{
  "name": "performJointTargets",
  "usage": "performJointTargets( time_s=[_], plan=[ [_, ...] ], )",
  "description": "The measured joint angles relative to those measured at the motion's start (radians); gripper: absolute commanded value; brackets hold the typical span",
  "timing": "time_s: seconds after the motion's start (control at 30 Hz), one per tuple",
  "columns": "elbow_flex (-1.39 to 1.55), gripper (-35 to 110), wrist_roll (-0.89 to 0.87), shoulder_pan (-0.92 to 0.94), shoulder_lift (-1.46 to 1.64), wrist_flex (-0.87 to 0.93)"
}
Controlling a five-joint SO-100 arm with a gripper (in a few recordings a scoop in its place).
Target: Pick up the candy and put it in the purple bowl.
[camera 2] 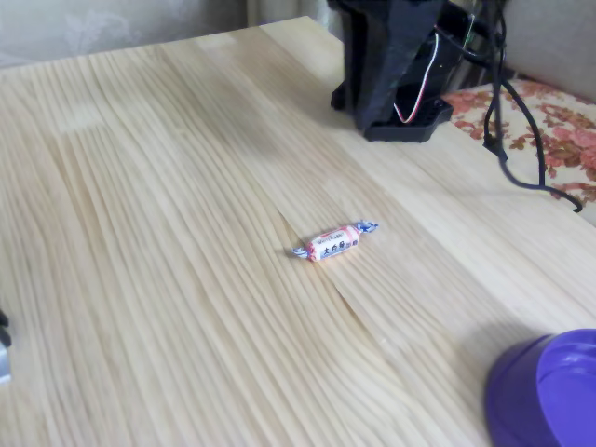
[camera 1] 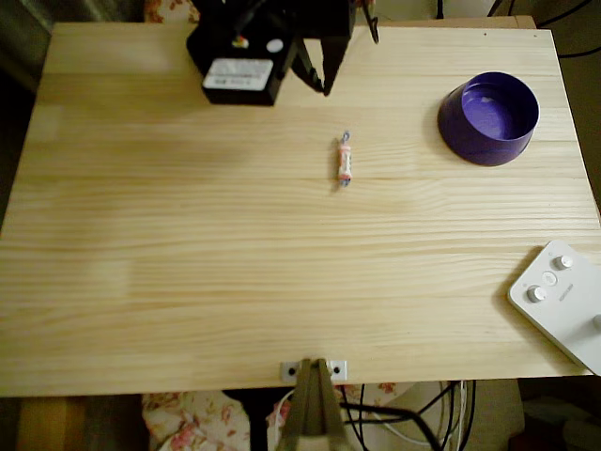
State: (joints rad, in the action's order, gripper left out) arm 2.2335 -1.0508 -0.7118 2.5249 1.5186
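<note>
Wooden table point(camera 1: 188, 282) taking up most of the overhead view, purple bowl point(camera 1: 489, 117) sitting off right. Gripper point(camera 1: 324, 75) hanging up top, can't tell if spread or pinched. Candy point(camera 1: 345, 160) lying just below it mid-table, long axis running top-to-bottom, pointing straight back at the fingers.

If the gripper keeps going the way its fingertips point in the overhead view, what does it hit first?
Probably bare table. The gripper points down-picture, and the candy lies just right of that line; height is unclear.
</note>
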Motion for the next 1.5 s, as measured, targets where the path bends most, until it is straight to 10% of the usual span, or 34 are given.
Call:
performJointTargets(
  time_s=[0.53,1.5],
  plan=[
    [0.0,6,-0.184,-0.176,-0.382,-0.255],
    [-0.149,21,0.034,-0.098,-0.696,-0.426]
  ],
)
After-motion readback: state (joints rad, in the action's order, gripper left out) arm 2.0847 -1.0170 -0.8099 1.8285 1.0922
